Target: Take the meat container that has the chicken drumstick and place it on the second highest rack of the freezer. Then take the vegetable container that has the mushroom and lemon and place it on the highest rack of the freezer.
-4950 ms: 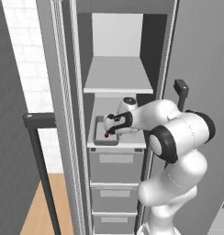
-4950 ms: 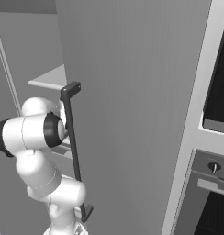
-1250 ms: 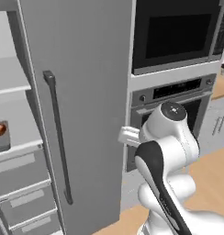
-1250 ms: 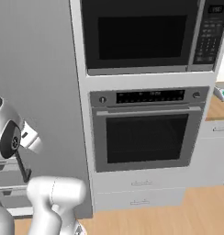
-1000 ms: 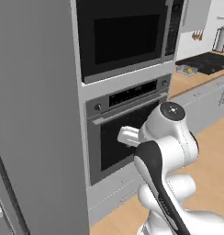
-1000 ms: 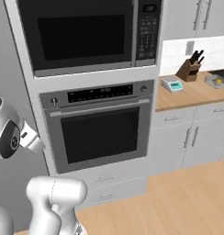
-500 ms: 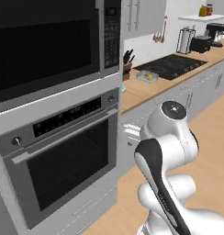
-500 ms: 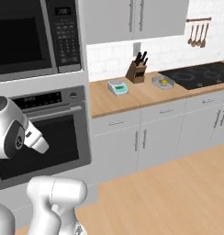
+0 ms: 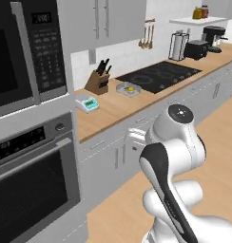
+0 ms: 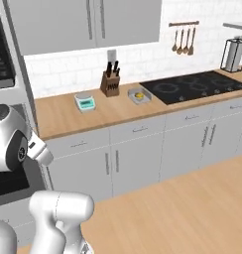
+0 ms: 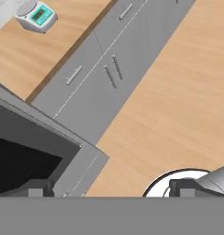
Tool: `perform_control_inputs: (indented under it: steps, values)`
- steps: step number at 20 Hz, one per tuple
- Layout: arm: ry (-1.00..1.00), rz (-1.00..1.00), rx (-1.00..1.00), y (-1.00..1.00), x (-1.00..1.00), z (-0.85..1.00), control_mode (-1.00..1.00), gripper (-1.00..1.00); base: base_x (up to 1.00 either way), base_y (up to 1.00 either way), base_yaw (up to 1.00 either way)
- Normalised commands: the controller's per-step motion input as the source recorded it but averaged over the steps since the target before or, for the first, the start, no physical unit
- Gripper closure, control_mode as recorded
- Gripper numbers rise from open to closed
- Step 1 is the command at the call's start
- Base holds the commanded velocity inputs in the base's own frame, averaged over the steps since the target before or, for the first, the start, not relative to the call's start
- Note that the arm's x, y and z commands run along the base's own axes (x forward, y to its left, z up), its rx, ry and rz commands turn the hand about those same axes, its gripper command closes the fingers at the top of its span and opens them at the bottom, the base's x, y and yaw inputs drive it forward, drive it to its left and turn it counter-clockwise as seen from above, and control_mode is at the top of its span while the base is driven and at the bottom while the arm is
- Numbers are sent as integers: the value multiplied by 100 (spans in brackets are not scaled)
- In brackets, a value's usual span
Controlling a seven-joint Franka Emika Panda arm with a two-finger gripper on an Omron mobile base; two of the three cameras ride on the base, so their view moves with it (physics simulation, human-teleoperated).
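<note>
A shallow grey vegetable container (image 9: 128, 88) (image 10: 138, 95) sits on the wooden counter between the knife block and the cooktop, with the small yellow lemon (image 9: 130, 88) (image 10: 139, 94) in it. The mushroom is too small to make out. My gripper (image 11: 111, 189) is open with nothing between its dark fingertips (image 11: 38, 187); it points down at grey cabinet doors and wood floor, well short of the container. The freezer, its racks, the meat container and the chicken drumstick are out of view.
A knife block (image 9: 98, 81) (image 10: 110, 83) and a small teal scale (image 9: 87, 103) (image 10: 86, 102) (image 11: 36, 15) stand on the counter. The black cooktop (image 9: 158, 76) (image 10: 197, 84) lies to the right. The wall oven (image 9: 32, 190) stands at the left. Wood floor (image 10: 182, 208) lies before the cabinets.
The whole picture has swung right, from the freezer past the wall oven to the counter, so the camera moved. The gripper stays open and empty.
</note>
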Motion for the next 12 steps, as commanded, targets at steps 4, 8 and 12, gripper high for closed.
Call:
perform_control_inputs:
  steps: [4,8,12]
  values:
    - [0,0,0,0,0,0,100,-100,92,-96,6]
    - [0,0,0,0,0,0,100,-100,95,-80,18]
    - [0,0,0,0,0,0,100,-100,88,-68,28]
